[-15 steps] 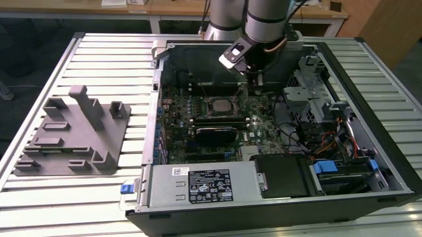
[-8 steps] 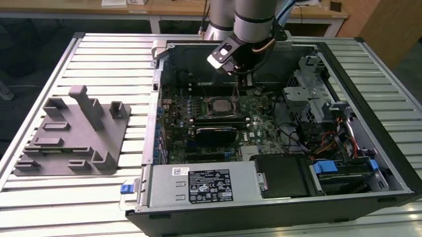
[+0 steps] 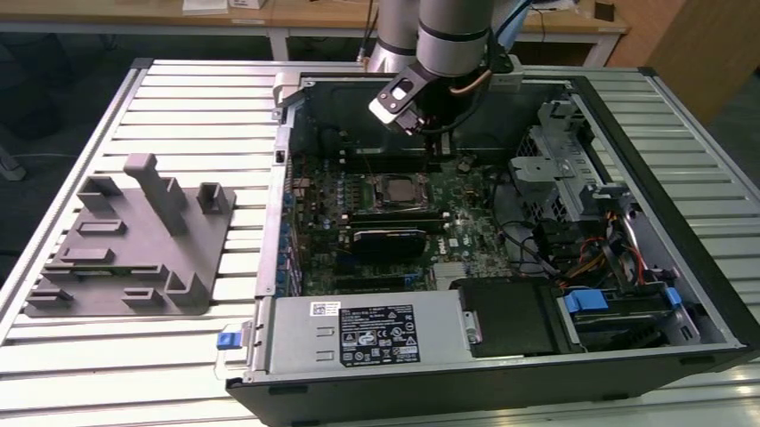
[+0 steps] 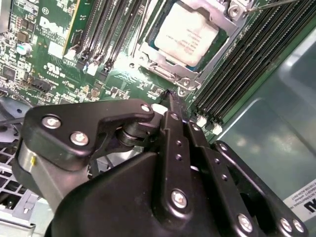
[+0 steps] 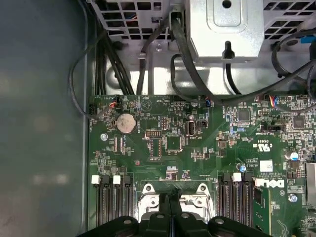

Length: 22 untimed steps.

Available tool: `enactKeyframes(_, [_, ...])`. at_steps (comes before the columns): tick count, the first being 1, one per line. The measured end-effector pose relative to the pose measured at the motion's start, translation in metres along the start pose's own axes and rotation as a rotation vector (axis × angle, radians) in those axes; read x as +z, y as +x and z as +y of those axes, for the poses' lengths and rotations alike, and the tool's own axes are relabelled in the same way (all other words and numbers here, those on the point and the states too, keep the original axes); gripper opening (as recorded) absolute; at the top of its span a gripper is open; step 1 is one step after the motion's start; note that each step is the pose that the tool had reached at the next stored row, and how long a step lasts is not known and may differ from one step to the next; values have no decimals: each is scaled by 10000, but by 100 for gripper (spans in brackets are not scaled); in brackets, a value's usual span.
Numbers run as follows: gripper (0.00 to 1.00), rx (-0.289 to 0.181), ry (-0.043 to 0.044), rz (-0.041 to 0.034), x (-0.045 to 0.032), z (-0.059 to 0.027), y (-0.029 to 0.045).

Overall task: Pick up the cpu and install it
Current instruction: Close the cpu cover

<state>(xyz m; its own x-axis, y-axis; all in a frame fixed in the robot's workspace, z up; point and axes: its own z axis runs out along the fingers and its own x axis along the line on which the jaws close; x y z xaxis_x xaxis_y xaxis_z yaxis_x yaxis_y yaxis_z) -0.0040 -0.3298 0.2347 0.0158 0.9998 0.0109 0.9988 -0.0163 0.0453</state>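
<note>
So the cpu is already sitting in the socket on the motherboard, metal top facing up. The gripper hangs above the motherboard just off the socket's corner. Its fingers are pressed together with nothing between them, clear of the chip.

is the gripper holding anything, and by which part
Nothing: the black gripper has jaws closed together, empty, over the green motherboard; the flat silvery-grey square cpu lies in its socket.

The small square cpu has a matt silvery-grey metal top. The stepped grey holder block is matt plastic.
</note>
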Motion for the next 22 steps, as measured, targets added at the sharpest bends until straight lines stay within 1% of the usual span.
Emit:
enactKeyframes(1, [11,1,63,-4,2,1,0])
enactKeyframes(4, [11,2,378,-48,5,6,0])
enactKeyframes(5, [11,3,409,-51,4,5,0])
enactKeyframes(11, [11,3,417,-47,5,0,0])
enactKeyframes(16, [11,2,418,-42,16,-94,-16])
enactKeyframes(22, [11,3,417,-37,38,-177,-70])
